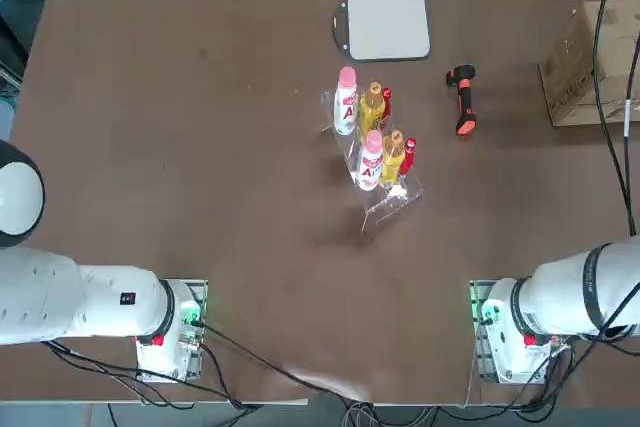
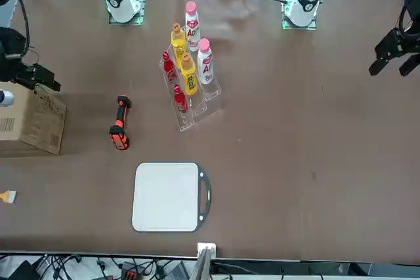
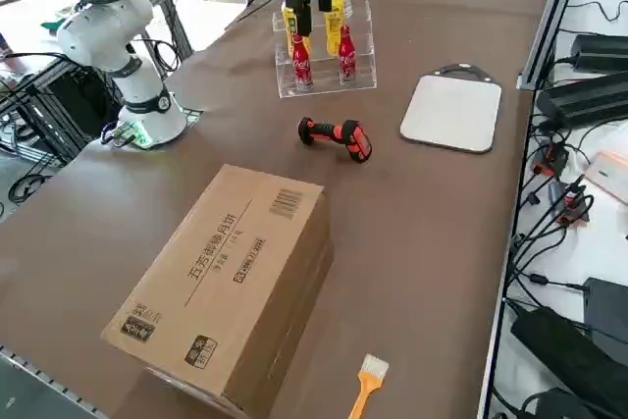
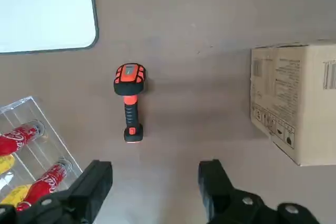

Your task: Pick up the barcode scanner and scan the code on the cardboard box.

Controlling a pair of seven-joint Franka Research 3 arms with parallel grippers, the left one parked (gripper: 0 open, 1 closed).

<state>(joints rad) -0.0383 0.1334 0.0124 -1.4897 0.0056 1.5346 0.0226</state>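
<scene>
Even, bright overhead light, soft faint shadows cast on the brown counter (image 1: 200,147), slight glare seen on the clear bottle rack (image 3: 324,76), all views in focus, right end effector (image 4: 155,182) held high, fingers apart

Bare table all round barcode scanner (image 1: 462,99), bottle rack (image 1: 371,143) one side, cardboard box (image 1: 590,65) other side.

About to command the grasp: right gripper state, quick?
Right gripper: open, empty, hovering above the table, short of the black-and-orange pistol-shaped barcode scanner.
</scene>
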